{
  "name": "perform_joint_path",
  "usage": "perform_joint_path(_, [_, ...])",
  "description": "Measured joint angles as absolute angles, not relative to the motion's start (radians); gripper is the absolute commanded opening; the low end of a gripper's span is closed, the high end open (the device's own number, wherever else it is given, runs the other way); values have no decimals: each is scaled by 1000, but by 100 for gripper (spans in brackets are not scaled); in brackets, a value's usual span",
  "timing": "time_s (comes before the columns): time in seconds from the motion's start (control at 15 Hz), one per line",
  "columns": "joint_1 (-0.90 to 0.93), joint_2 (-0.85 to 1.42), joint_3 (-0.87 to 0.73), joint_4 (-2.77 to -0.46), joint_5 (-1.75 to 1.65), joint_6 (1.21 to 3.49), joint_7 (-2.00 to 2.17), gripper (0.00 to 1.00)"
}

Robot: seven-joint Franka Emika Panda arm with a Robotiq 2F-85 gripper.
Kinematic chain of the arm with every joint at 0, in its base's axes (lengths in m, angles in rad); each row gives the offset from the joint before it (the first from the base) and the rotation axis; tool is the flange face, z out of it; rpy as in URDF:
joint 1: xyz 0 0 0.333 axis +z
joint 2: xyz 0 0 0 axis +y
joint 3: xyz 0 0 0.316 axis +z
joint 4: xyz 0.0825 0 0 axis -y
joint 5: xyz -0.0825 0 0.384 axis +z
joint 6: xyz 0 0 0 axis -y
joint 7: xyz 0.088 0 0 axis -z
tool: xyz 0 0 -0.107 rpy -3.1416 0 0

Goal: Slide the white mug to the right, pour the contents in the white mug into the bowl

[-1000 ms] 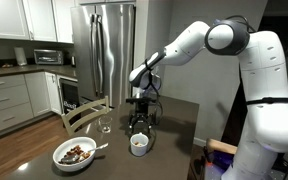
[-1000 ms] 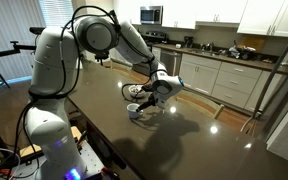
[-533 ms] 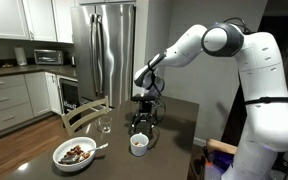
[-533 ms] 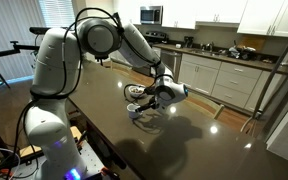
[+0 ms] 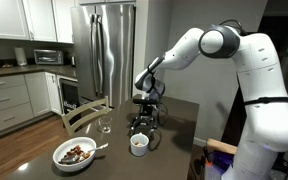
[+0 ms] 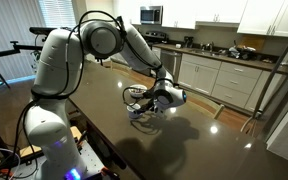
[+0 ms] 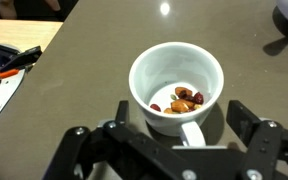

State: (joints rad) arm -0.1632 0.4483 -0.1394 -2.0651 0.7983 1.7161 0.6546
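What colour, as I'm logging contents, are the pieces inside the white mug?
Reddish-brown and orange pieces in the white mug, clearest in the wrist view.

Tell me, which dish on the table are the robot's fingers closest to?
The mug, small and white, with a handle: the open fingers hang right by it. The wide bowl and the clear glass stand farther off.

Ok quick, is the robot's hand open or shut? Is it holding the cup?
Gripper: open, holding nothing. It hangs by the white mug's handle, one finger on each side.
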Motion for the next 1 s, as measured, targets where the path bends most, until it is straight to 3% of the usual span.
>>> perform_joint_path(1.0, [-151, 493, -141, -2113, 950, 1712, 552, 100])
